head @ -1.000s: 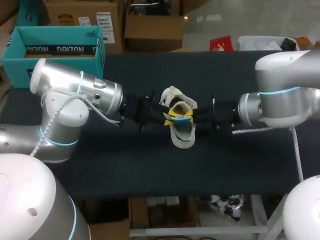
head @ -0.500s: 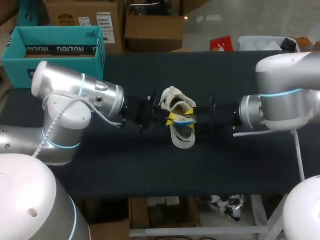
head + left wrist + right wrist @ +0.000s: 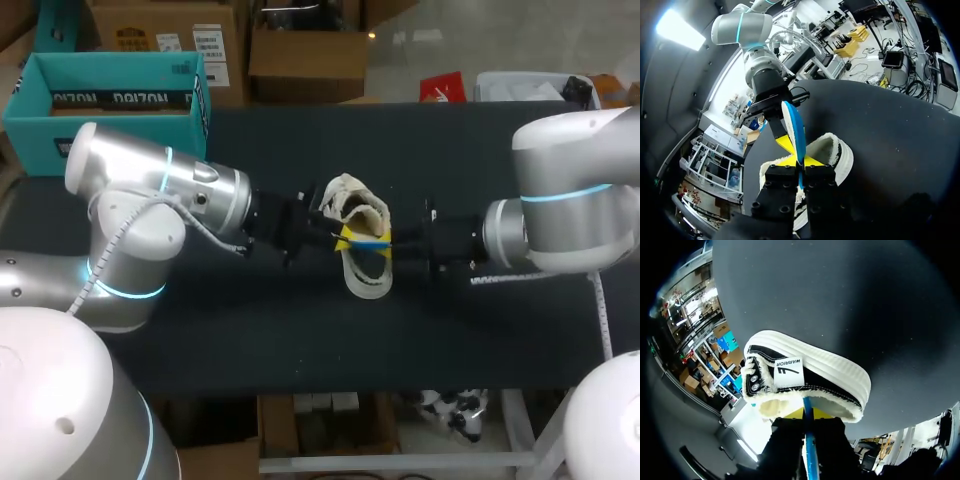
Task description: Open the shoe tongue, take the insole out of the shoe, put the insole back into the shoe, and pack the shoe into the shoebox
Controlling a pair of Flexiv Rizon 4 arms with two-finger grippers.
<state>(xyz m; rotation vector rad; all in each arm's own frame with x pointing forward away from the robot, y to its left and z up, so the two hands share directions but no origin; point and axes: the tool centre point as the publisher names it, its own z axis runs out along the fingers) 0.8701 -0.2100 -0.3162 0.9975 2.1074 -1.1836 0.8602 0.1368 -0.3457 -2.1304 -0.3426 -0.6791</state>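
Dark matte table (image 3: 250, 340), teal shoebox (image 3: 40, 125) open at its far left corner, well apart from the work.

- Shoe (image 3: 362, 275) lies mid-table between the two arms. The right wrist view shows it from the side, with a pale ribbed sole and a fleecy lining at the opening (image 3: 815, 372).
- Blue insole (image 3: 368, 241) is up at the shoe's mouth, carried on edge. The left wrist view shows it as a thin blade standing out from the fingers (image 3: 795, 130), over the lined opening (image 3: 840, 155).
- Left gripper (image 3: 340, 238) is pinched narrow on the insole's near end (image 3: 800, 162). Right gripper (image 3: 386, 240) comes in from the opposite side and is closed on the same insole (image 3: 807, 415); its edge runs straight between those fingers (image 3: 810, 440). You can also see it beyond the insole from the left wrist (image 3: 785, 142).

Handling, as a judgement:
- Insole looks light, thin and bendy. Expect it to bow or fold if you push from one end only. Keep the pinch on the edge near an end and feed toe-first.
- Shoe looks light, with a soft upper and a stiffer sole. It will likely slide on the table when the insole drags inside, so brace it.
- For boxing, take the shoe by the heel wall or sole rim, not the plush collar.
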